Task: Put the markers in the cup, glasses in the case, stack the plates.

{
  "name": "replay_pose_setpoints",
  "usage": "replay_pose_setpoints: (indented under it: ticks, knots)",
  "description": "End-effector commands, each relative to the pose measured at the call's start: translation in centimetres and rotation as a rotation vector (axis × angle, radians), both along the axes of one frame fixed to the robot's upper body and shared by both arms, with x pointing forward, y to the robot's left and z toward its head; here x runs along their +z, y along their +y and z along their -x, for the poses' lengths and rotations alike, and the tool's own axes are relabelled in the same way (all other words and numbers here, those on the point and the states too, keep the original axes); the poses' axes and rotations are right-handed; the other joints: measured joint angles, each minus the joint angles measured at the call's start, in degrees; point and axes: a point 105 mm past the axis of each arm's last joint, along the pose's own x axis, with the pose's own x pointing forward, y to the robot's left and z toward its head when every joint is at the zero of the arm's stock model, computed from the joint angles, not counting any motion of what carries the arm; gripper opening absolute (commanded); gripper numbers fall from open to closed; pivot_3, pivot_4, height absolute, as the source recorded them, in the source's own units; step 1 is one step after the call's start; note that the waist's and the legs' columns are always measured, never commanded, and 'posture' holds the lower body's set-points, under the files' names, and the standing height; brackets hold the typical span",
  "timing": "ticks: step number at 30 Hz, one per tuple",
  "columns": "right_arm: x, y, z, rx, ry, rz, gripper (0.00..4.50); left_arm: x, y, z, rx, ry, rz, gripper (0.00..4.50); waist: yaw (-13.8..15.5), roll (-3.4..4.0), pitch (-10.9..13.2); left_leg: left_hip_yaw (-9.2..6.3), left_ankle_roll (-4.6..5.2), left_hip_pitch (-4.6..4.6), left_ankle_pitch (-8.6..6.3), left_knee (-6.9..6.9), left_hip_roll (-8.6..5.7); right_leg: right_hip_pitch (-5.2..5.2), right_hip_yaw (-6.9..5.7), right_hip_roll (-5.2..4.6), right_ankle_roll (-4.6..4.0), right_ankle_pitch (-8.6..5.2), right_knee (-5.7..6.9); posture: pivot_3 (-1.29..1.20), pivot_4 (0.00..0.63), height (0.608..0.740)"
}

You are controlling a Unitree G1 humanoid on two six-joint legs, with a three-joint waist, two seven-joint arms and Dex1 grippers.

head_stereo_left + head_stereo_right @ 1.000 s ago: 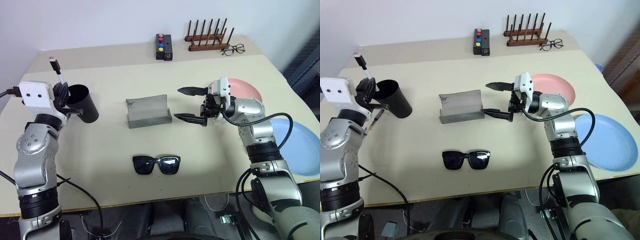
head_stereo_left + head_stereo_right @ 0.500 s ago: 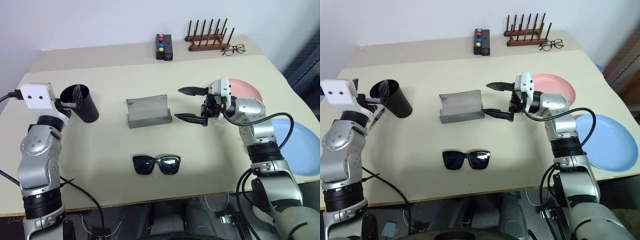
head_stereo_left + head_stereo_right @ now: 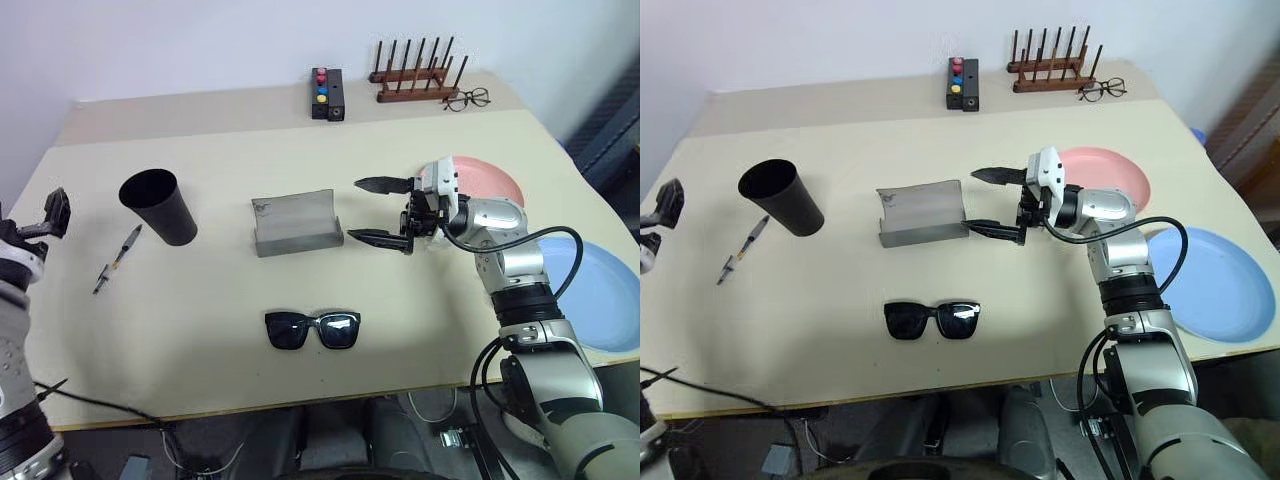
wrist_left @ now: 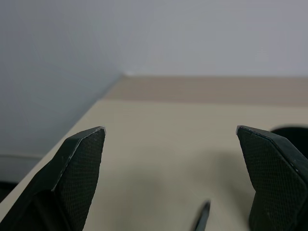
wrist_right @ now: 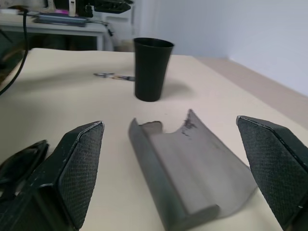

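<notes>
On the beige table (image 3: 200, 330), my right gripper (image 3: 382, 212) points level toward the grey case (image 3: 295, 224) at frame centre, jaws spread wide (empty); my left gripper (image 3: 50, 212), released, sits far left.

A pale bench (image 3: 940, 400) seen from above. A black cup (image 3: 781, 196) stands upright near its left side, with a dark marker (image 3: 744, 249) lying just beside it. A grey open case (image 3: 923, 212) sits mid-bench; black sunglasses (image 3: 932, 320) lie nearer the viewer. The right pincer (image 3: 992, 203), fingers spread wide, hovers beside the case. A pink plate (image 3: 1108, 178) and a blue plate (image 3: 1220, 285) lie apart at right.
</notes>
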Motion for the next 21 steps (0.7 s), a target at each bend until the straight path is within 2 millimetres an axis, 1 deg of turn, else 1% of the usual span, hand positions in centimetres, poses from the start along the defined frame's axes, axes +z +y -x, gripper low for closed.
replay_pose_setpoints:
  ticks: [1, 7, 10, 14, 21]
  knots:
    - [0.9, 0.3, 1.2, 0.071, -0.026, 0.016, 4.50, 0.3, 0.1, 0.5, -0.047, 0.079, -0.068, 4.44, 0.0, -0.01, 0.0, 0.00, 0.00, 0.00, 0.00, 0.01, 0.00, 0.01, 0.00, 0.00, 0.00, 0.00, 0.00, 0.00, 0.150, 0.740]
    - [0.7, 0.5, 1.4, 0.079, -0.019, 0.018, 4.50, -1.8, 0.5, 0.3, -0.147, 0.334, -0.163, 4.44, -0.3, 0.03, 0.0, 0.00, -0.01, 0.01, -0.01, -0.04, 0.01, -0.02, 0.00, 0.00, -0.02, 0.00, 0.00, 0.00, 0.150, 0.740]
    - [0.6, 0.5, 1.8, 0.100, -0.006, 0.021, 4.50, -2.7, 0.6, 0.3, -0.184, 0.417, -0.194, 4.44, -0.3, 0.03, 0.0, 0.01, -0.01, 0.02, -0.01, -0.09, 0.02, -0.05, 0.00, 0.01, -0.02, 0.00, 0.00, 0.00, 0.150, 0.740]
    - [-0.8, -0.1, 2.8, 0.136, 0.023, 0.087, 4.50, -3.5, 0.4, -0.2, -0.216, 0.459, -0.240, 4.44, -0.1, 0.03, 0.0, 0.01, -0.01, 0.02, -0.01, -0.15, 0.02, -0.05, 0.00, 0.00, -0.02, 0.00, -0.05, 0.00, 0.150, 0.740]
    - [-2.2, -1.3, 2.3, 0.095, 0.040, 0.110, 4.50, -5.1, 0.1, -0.7, -0.267, 0.557, -0.282, 4.44, -0.3, 0.02, 0.0, 0.01, -0.01, 0.01, -0.01, -0.16, 0.02, -0.06, -0.01, -0.01, -0.03, 0.00, -0.05, 0.00, 0.150, 0.740]
